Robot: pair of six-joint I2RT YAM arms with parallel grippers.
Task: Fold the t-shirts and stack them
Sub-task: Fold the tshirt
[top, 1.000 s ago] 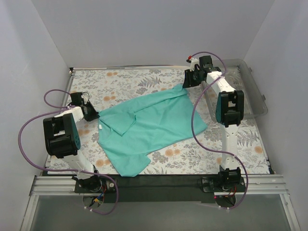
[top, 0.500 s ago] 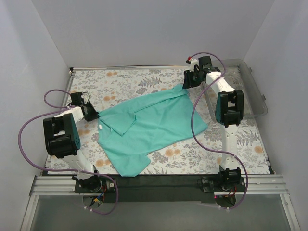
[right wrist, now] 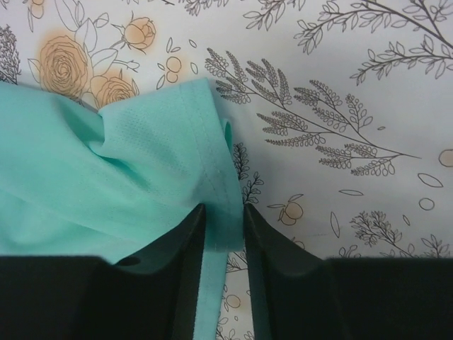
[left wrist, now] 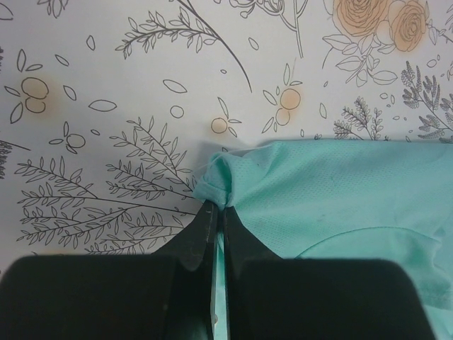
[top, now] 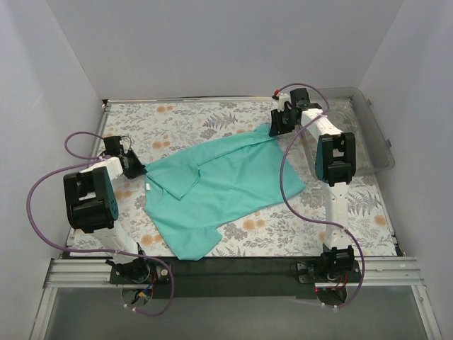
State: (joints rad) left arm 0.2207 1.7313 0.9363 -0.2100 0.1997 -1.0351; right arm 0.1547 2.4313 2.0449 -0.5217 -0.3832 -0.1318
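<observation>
Your left gripper (left wrist: 219,210) was clamped on a corner of the t-shirt (top: 226,184) near the left edge of the surface (top: 177,117). Your right gripper (right wrist: 223,212) was closing on its hem toward the far right corner, and the shirt lay spread between them.

- left arm (top: 88,200), left of frame: white links, big black joint blocks
- right arm (top: 334,159), right of frame: same white-and-black build
- purple cable (top: 29,205) loops off each arm and runs down to its base
- bases (top: 132,270), bottom edge: black, roundish, small coloured wires below the left one
- left gripper (left wrist: 216,207): two black matte fingers tapering to thin tips
- right gripper (right wrist: 223,209): black wedge-shaped fingers, broad black body along bottom of frame
</observation>
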